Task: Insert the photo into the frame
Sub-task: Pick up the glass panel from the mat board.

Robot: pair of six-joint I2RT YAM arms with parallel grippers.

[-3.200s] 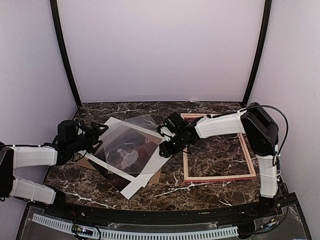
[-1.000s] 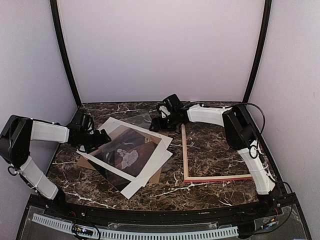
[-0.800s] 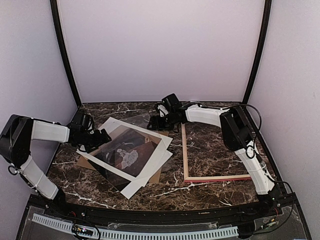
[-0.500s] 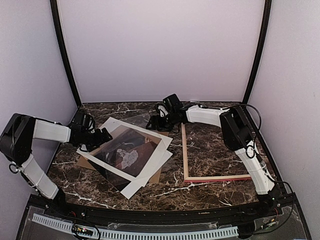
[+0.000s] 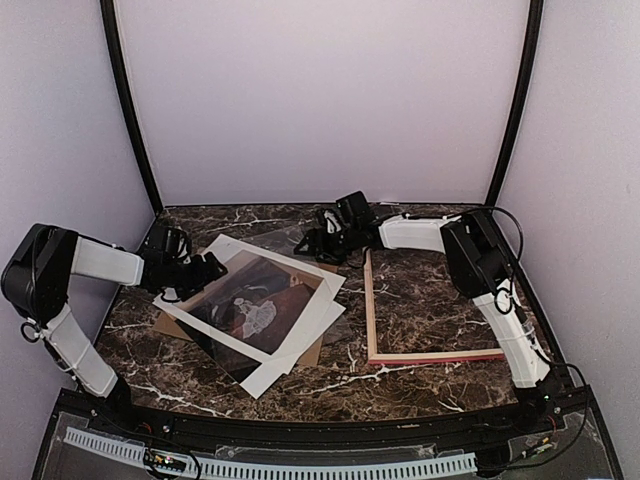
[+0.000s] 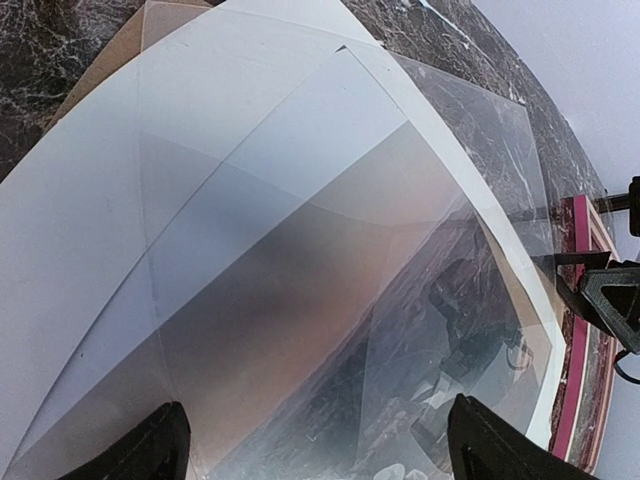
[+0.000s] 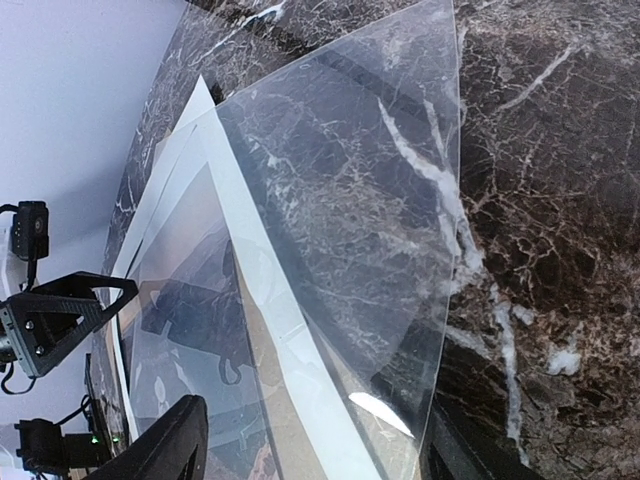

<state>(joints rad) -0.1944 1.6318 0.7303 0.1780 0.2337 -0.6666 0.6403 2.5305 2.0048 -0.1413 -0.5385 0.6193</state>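
Both the left claw (image 5: 205, 268) and right claw (image 5: 310, 244) gape empty, the photo (image 5: 255, 312) lies in its stack (image 5: 300, 335) just left of the frame (image 5: 371, 300), whose opening shows bare table (image 5: 430, 300), so insertion remains undone.

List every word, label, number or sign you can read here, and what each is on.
None can be read.
On the photo: a picture only, no lettering.
On the frame: bare wood.
On the clear sheet: nothing.
On the white strip at the near edge: any marks are too small to read.
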